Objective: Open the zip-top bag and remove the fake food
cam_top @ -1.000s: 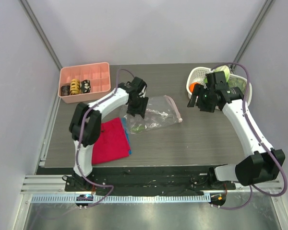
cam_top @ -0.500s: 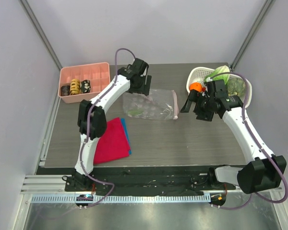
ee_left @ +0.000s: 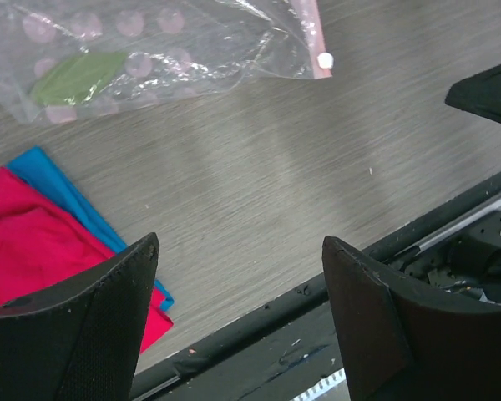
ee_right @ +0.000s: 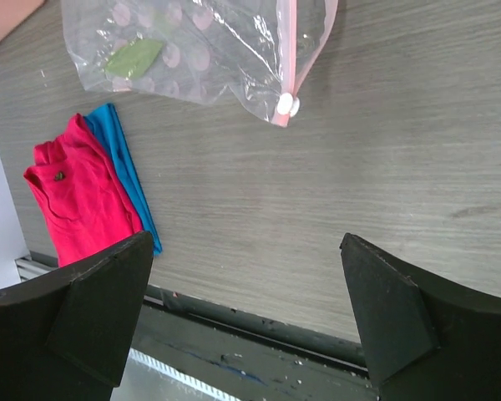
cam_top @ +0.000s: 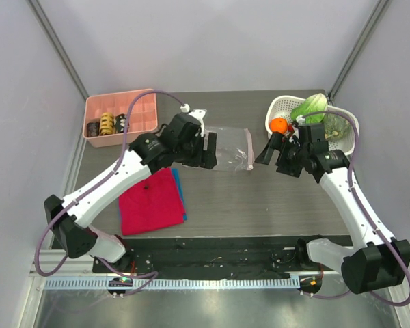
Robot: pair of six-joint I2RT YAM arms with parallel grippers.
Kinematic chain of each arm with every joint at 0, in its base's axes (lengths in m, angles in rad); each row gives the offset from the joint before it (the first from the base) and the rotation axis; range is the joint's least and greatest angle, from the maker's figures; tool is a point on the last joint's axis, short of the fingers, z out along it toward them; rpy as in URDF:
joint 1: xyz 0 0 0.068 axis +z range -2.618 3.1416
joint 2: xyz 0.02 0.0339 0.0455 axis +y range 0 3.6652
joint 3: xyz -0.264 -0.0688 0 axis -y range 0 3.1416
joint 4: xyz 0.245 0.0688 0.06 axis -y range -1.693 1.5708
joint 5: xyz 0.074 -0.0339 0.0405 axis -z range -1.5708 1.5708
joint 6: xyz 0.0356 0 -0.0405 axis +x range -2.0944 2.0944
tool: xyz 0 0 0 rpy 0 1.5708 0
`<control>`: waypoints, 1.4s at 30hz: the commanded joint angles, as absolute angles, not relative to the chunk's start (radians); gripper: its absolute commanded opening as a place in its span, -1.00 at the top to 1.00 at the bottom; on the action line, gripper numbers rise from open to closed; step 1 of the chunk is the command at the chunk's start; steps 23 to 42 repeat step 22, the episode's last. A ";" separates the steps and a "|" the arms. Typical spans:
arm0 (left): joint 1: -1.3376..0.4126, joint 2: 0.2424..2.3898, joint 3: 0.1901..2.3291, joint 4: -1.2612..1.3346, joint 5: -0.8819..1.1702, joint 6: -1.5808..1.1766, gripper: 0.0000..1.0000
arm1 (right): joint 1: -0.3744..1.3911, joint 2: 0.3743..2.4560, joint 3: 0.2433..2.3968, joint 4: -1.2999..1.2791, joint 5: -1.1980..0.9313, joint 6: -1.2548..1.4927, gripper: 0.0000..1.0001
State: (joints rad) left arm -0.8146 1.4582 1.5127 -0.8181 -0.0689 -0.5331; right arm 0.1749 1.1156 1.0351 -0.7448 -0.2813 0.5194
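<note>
The left end effector and the right end effector both stand spread wide, gripping nothing. One zip-top bag lies flat on the surface between them, holding one green leaf. One orange ball sits in the white basket.

The clear crinkly plastic zip-top bag carries faint pink dots, a pale pink zip strip and a white slider. A green plastic leaf shows inside. Near left, a red folded cloth overlies a blue cloth. The far-right white lattice plastic basket holds an orange plastic ball and green plastic vegetables. The surface is grey wood-grain.
</note>
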 commanded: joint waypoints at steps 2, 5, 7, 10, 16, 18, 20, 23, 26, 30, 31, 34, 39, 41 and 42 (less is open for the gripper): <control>-0.781 1.454 1.493 -0.798 -0.092 -0.601 -0.56 | 0.166 1.166 1.025 -0.597 -0.275 0.572 -0.99; -0.729 1.465 1.482 -0.787 -0.042 -0.638 -0.44 | 0.134 1.222 1.043 -0.574 -0.288 0.587 -0.97; -0.710 1.468 1.476 -0.762 -0.006 -0.640 -0.37 | 0.109 1.275 1.045 -0.569 -0.328 0.594 -0.87; -0.710 1.470 1.497 -0.759 0.024 -0.615 -0.32 | 0.107 1.266 1.032 -0.549 -0.367 0.537 -0.82; -0.710 1.388 1.410 -0.638 0.083 -0.655 -0.47 | 0.107 1.122 0.980 -0.627 -0.137 0.523 -0.99; -0.713 1.352 1.352 -0.567 0.109 -0.695 -0.47 | 0.107 1.091 0.976 -0.695 -0.109 0.516 -0.99; -0.716 1.324 1.312 -0.516 0.117 -0.745 -0.50 | 0.109 1.002 0.947 -0.683 -0.107 0.524 -0.99; -0.724 1.278 1.272 -0.471 0.103 -0.762 -0.59 | 0.109 0.939 0.925 -0.673 -0.110 0.537 -0.99; -0.724 1.278 1.272 -0.471 0.103 -0.762 -0.59 | 0.109 0.939 0.925 -0.673 -0.110 0.537 -0.99; -0.724 1.278 1.272 -0.471 0.103 -0.762 -0.59 | 0.109 0.939 0.925 -0.673 -0.110 0.537 -0.99; -0.724 1.278 1.272 -0.471 0.103 -0.762 -0.59 | 0.109 0.939 0.925 -0.673 -0.110 0.537 -0.99; -0.724 1.278 1.272 -0.471 0.103 -0.762 -0.59 | 0.109 0.939 0.925 -0.673 -0.110 0.537 -0.99; -0.724 1.278 1.272 -0.471 0.103 -0.762 -0.59 | 0.109 0.939 0.925 -0.673 -0.110 0.537 -0.99; -0.724 1.278 1.272 -0.471 0.103 -0.762 -0.59 | 0.109 0.939 0.925 -0.673 -0.110 0.537 -0.99; -0.724 1.278 1.272 -0.471 0.103 -0.762 -0.59 | 0.109 0.939 0.925 -0.673 -0.110 0.537 -0.99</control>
